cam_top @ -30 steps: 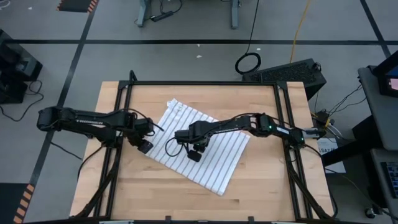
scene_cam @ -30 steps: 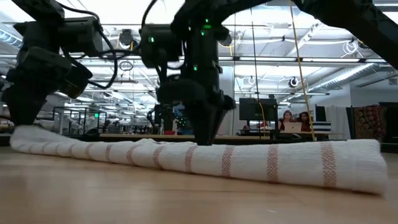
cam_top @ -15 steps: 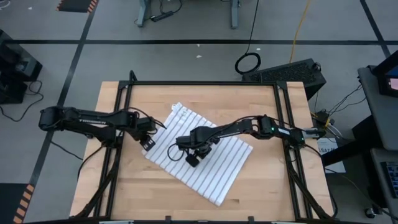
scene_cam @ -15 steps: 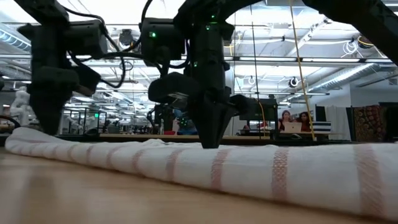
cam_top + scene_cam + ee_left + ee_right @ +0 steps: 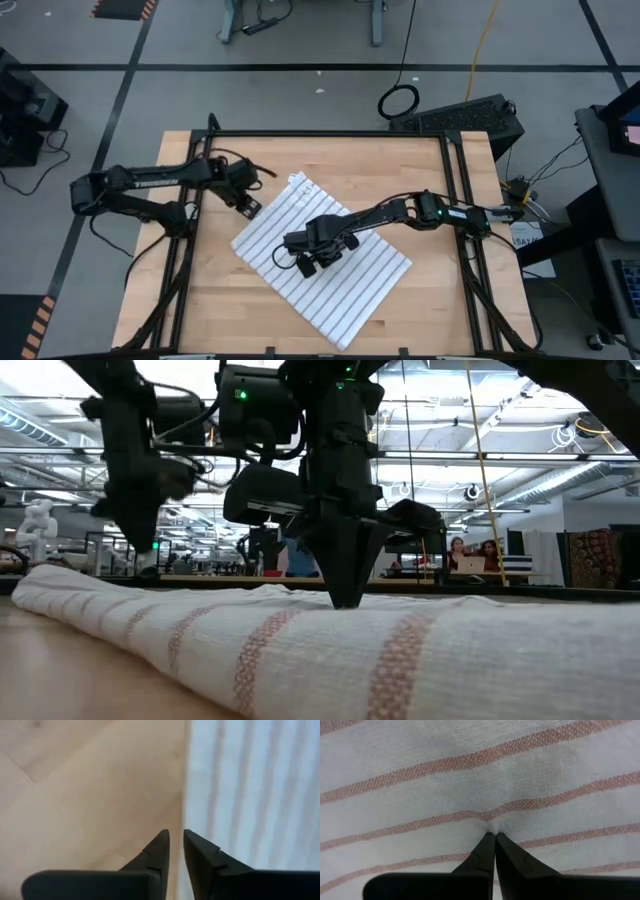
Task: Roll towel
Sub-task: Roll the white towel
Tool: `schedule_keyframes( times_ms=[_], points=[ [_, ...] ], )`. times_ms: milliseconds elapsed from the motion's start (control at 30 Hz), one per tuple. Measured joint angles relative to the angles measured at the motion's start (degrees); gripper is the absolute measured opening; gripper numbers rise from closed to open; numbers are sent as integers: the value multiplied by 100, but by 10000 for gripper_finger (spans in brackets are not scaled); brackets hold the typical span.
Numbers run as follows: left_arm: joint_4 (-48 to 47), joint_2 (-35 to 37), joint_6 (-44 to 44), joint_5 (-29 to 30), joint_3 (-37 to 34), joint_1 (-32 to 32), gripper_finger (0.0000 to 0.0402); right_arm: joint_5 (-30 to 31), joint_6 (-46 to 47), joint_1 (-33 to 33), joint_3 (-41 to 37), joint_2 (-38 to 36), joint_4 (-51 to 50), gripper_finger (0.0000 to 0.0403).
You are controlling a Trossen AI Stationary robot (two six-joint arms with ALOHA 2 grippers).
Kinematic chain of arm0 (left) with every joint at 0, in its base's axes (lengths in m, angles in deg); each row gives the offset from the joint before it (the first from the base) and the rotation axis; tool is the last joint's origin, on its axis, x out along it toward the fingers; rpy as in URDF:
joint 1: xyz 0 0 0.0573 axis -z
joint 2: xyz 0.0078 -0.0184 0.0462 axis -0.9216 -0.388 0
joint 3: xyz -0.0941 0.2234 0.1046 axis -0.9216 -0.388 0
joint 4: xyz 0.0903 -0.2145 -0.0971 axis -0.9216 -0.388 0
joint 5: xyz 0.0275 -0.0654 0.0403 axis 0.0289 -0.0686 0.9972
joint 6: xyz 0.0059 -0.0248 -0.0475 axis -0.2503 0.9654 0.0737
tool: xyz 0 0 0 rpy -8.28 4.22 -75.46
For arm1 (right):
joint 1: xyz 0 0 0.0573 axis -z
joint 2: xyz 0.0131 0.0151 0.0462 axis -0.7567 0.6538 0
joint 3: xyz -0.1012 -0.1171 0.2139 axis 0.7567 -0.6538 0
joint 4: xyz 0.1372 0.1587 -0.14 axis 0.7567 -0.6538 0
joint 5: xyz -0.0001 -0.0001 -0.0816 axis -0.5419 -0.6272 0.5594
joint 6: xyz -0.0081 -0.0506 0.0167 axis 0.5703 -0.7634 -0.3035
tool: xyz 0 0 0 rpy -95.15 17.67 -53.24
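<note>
The towel, white with narrow stripes, lies spread flat and slantwise on the wooden table. It fills the foreground of the low view. My right gripper points down onto the towel's middle and is shut on it. My left gripper hangs just above the table by the towel's far-left edge. Its fingers stand a narrow gap apart with nothing between them. My right gripper comes at the towel from above, pointing steeply down. Its shut fingertips pinch a small pucker of cloth in the towel's middle, and the stripes bend in toward that spot. The rest of the towel lies flat on the table.
Black frame rails run along the table's left, far and right sides. Bare wood shows left of the towel and along the near edge. People sit far off in the room behind the table.
My right gripper has moved toward the table's near edge and rolled at the wrist, dragging the towel with it. The towel has slid nearer and turned a little. My left gripper has risen off the towel's left part and gone toward the far edge.
</note>
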Motion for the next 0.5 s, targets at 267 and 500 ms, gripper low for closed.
schedule_keyframes(
  times_ms=[267,500],
  points=[
    [-1287,806,1215,-480,-127,301,207,147,-1030,317,-22,-134,-61,4],
    [-1080,1222,1918,-792,-663,487,298,106,-1982,509,-22,-226,-132,4]
  ],
)
